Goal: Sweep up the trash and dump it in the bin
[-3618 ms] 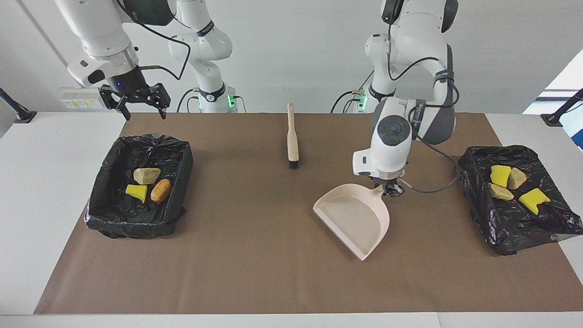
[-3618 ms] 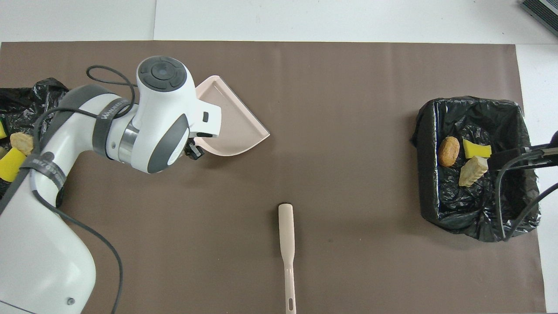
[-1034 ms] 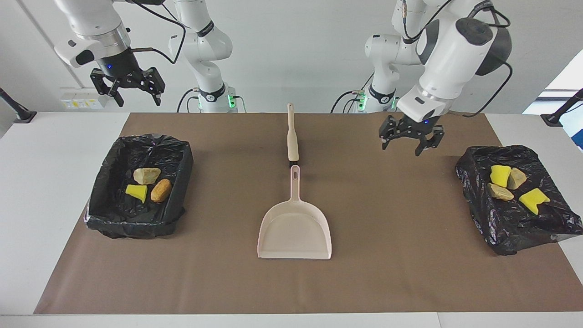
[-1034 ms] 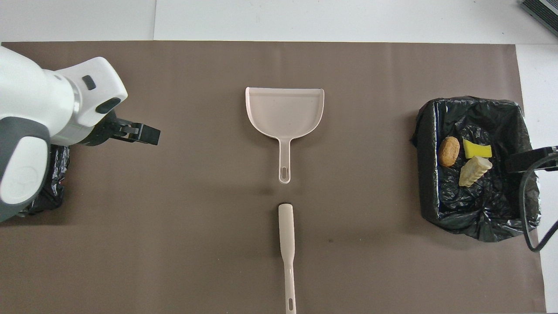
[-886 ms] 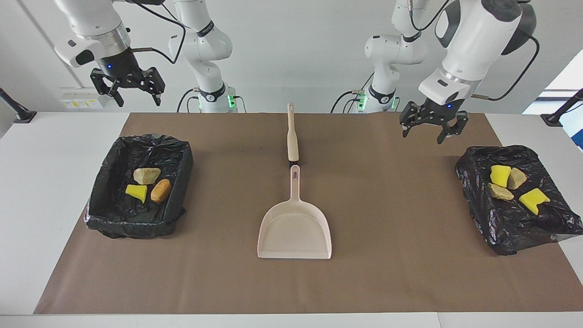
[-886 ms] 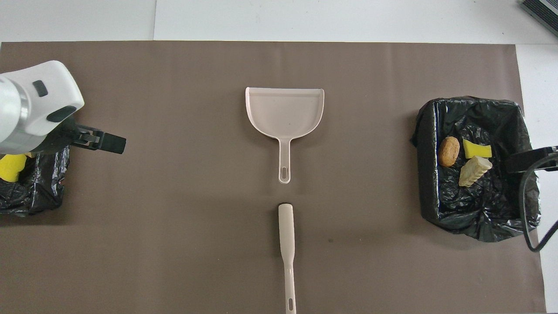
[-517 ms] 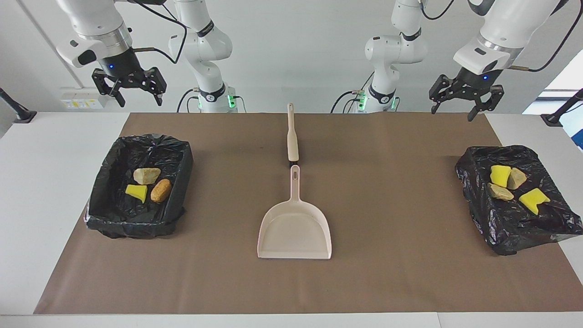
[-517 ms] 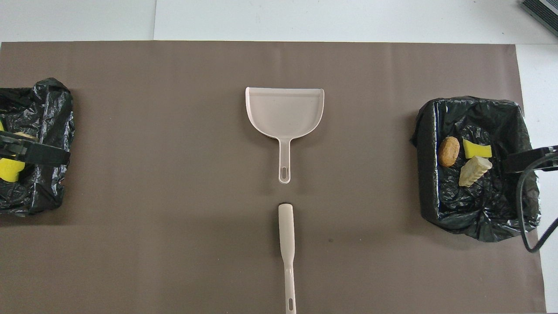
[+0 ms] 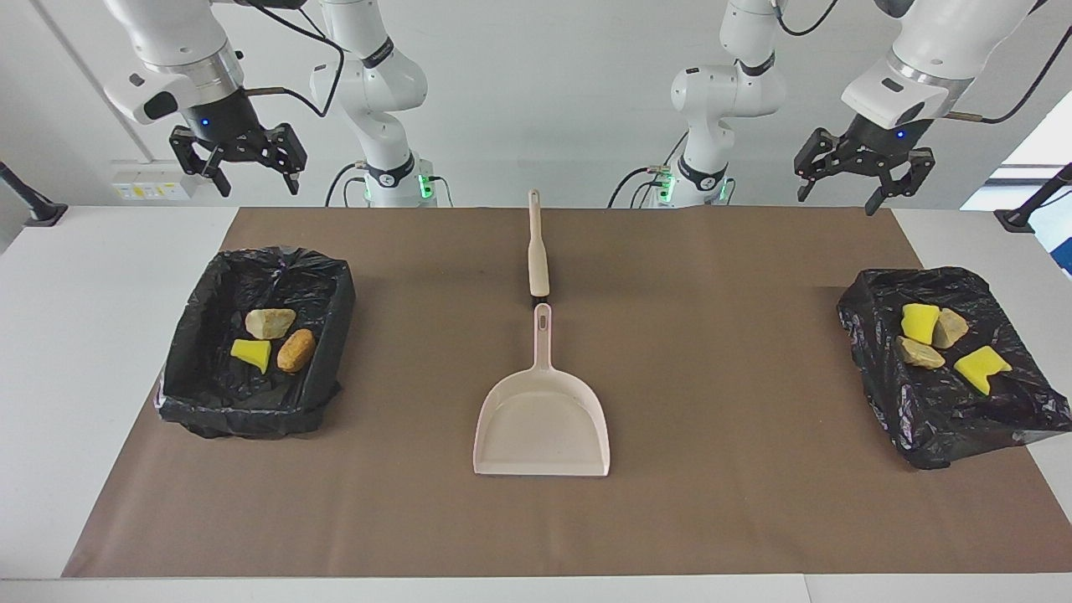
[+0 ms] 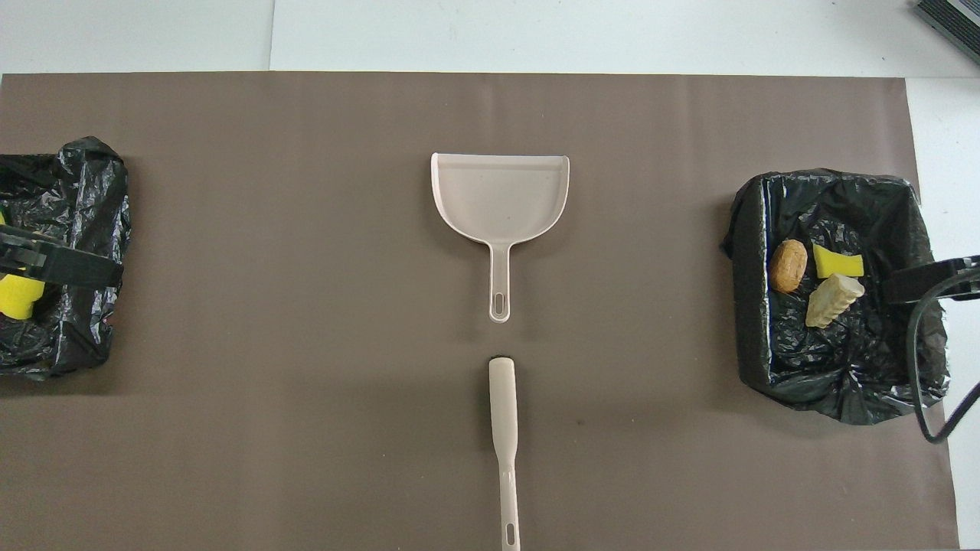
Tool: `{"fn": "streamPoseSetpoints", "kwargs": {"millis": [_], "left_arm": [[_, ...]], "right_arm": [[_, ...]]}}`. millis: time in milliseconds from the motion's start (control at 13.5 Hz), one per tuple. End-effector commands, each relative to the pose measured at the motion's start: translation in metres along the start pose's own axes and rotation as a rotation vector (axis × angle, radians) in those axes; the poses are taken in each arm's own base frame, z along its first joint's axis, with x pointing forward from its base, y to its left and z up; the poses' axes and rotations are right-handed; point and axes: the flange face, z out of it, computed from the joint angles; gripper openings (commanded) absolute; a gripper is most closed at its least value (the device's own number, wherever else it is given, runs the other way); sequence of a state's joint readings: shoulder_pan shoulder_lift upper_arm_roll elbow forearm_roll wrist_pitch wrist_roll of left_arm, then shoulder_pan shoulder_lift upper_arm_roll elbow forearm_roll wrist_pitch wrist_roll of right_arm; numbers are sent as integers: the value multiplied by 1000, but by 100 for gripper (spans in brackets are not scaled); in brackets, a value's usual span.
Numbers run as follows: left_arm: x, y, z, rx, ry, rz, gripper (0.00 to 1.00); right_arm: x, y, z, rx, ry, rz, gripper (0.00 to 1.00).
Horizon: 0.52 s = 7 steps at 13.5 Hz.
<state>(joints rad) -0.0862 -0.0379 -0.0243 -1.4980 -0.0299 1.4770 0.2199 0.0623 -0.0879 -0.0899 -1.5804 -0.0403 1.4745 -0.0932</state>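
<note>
Both arms hang high and idle over the two sides of the desk. The left gripper and the right gripper each have their fingers spread wide, grasping nothing. All the trash sits in the two black-lined bins. Three pieces lie in the bin toward the right arm's end. Four pieces rest in the bin toward the left arm's end. On the brown mat, the dustpan lies flat in the middle, with the brush just nearer the robots, in line with its handle.
</note>
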Motion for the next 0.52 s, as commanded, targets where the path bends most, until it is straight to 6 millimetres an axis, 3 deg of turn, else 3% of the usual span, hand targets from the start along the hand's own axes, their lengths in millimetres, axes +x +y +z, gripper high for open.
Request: {"fn": "streamPoseSetpoints", "kwargs": {"millis": [0,443], "left_arm": [[-3,-3,-4,-2,-12,-6,100],[-5,-4,-5,-3,-19,-12,100]], "right_arm": [[1,2,-2,20,12,-22,100],[1,2,-2,20,12,-22,100]]}}
